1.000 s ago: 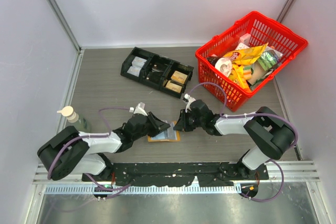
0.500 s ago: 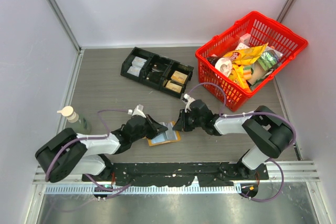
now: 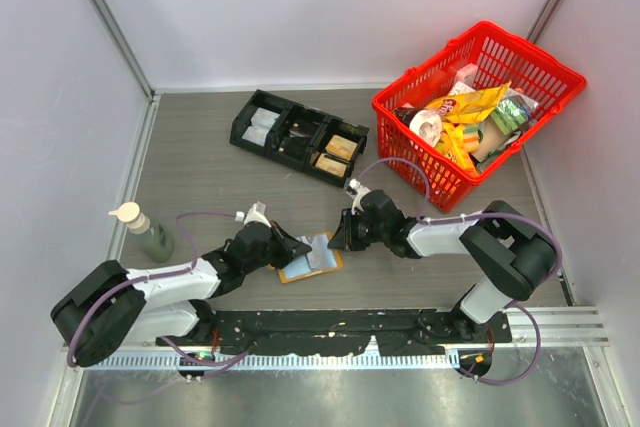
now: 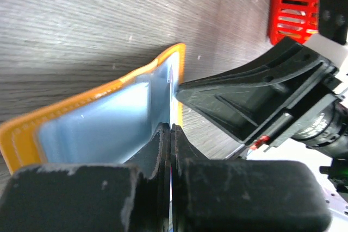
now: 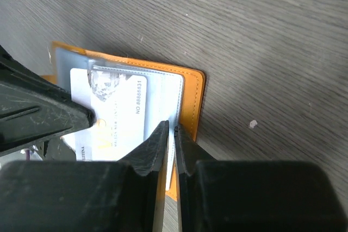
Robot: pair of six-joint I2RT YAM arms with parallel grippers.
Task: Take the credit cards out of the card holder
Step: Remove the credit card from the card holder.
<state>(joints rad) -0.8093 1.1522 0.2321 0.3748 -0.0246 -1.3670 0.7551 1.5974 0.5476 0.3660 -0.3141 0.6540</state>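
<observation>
The tan-orange card holder (image 3: 322,259) lies open on the table between my two grippers, its pale blue-grey panels (image 4: 98,129) facing up. A white credit card (image 5: 117,118) with printed numbers sticks partly out of one pocket. My left gripper (image 3: 293,246) is at the holder's left side; its jaws (image 4: 171,129) are shut with a thin card edge between them. My right gripper (image 3: 338,239) pinches the holder's right edge (image 5: 190,96), its jaws (image 5: 173,129) closed on the panel and orange border.
A black compartment tray (image 3: 300,137) stands behind the holder. A red basket (image 3: 480,107) full of snack packets fills the back right. A small bottle (image 3: 150,235) stands at the left, near the left arm's elbow. White walls enclose the table.
My left gripper has closed from partly open to shut and drawn back a little to the left. The right gripper has kept its hold on the holder's edge.
</observation>
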